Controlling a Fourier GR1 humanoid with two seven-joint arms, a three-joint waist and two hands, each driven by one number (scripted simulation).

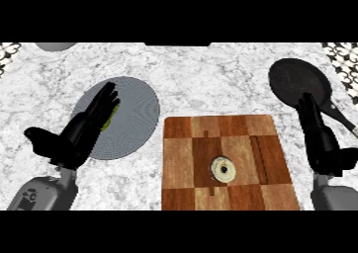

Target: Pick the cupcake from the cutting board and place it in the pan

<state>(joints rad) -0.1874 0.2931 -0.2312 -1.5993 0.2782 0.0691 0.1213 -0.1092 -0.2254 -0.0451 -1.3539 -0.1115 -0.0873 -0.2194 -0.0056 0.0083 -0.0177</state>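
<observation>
A small cupcake (pixel 223 169) with pale frosting and a dark centre sits on the wooden cutting board (pixel 203 197), slightly below the board's middle. The black pan (pixel 297 79) lies at the upper right of the marble counter, its handle running down to the right. My right hand (pixel 321 138) stands open just right of the board, fingers straight and pointing up toward the pan's lower rim. On the left my left hand (pixel 83 128) is open over a grey plate (pixel 138 113), with nothing held.
A sliver of something yellow-green (pixel 109 118) shows on the grey plate beside my left hand's fingers. A grey round object (pixel 56 46) sits at the counter's far left edge. Patterned tiles border both upper corners.
</observation>
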